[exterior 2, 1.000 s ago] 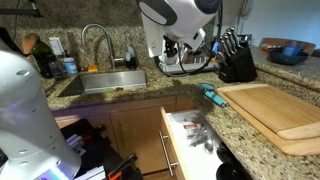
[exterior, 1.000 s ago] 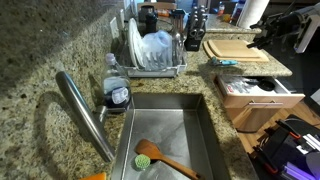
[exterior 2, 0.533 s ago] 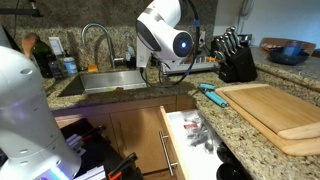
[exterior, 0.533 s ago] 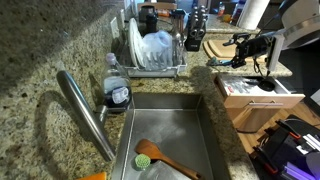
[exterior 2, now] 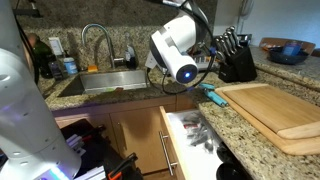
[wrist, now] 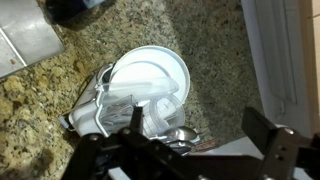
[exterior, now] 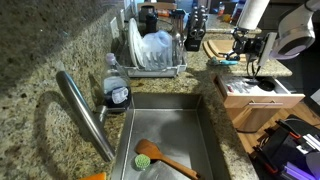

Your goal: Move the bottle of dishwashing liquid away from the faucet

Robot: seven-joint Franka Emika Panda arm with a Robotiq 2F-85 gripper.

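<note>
While the bottle of dishwashing liquid [exterior: 116, 90] stands upright on the granite counter [exterior: 40, 50] at the back corner of the steel sink [exterior: 190, 135], just beside the long curved faucet [exterior: 85, 110], the robot's gripper [exterior: 245, 47] hangs well apart from it. It is above the far stretch of counter, near a wooden cutting board [exterior: 218, 50] and an open drawer [exterior: 255, 95]. A dish rack [exterior: 150, 55] holding white plates sits between bottle and gripper.

In the wrist view the two dark fingers [wrist: 135, 125] are spread wide with nothing between them. That camera looks sideways at the rack's plates, and the bottle is only partly in its sight. A green scrub brush [exterior: 143, 158] and a wooden-handled utensil [exterior: 170, 162] lie in the sink.

The reach will likely have to cross the rack toward the faucet. Since the bottle's long axis is vertical, closing across its slim body or cap looks fitting.
</note>
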